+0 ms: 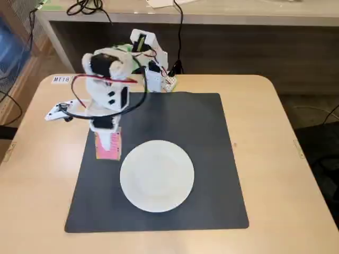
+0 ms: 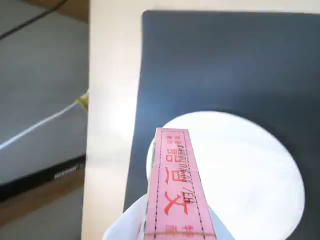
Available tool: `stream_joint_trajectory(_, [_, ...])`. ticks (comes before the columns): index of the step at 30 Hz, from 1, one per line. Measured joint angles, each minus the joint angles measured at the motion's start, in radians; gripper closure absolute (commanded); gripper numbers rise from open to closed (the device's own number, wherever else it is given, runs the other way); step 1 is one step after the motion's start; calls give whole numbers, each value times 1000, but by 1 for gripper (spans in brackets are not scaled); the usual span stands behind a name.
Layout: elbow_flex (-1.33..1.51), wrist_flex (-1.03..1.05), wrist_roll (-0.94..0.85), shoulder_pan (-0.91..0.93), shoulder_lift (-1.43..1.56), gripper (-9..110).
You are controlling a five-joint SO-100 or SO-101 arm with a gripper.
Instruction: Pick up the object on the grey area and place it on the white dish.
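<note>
And here is the arm, bent over the left side of the table (image 1: pixel 275 174) in the fixed view, its gripper (image 1: pixel 107 138) pointing straight down with the pink box (image 1: pixel 108 146) clamped between the fingers. The box hangs upright under the white wrist, its lower end just over the grey mat (image 1: pixel 212 159) near the mat's left edge, at about ten o'clock from the white plate (image 1: pixel 157 175); whether it clears the mat or touches it I cannot tell from this angle. Box and plate look just beside each other here, not overlapping. Switch to the wrist view and the box (image 2: pixel 177 185) fills the bottom centre, a long pink face with red printed characters running away from the lens, white gripper parts (image 2: pixel 125 222) hugging it on both sides at the bottom edge, closed in tight against it. Beyond its far end lies the plate (image 2: pixel 250 170), spreading toward three o'clock, with the dark mat (image 2: pixel 225 60) above and around it. At nine o'clock in that view, a strip of pale tabletop (image 2: pixel 110 100), then floor with a white cable (image 2: pixel 40 125).
</note>
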Motion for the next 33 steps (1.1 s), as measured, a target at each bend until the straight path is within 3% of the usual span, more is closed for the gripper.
stream_joint_trajectory(11, [-8,2,6,-175,-206,101])
stream_joint_trajectory(33, [-21,2,5,-179,-367,99])
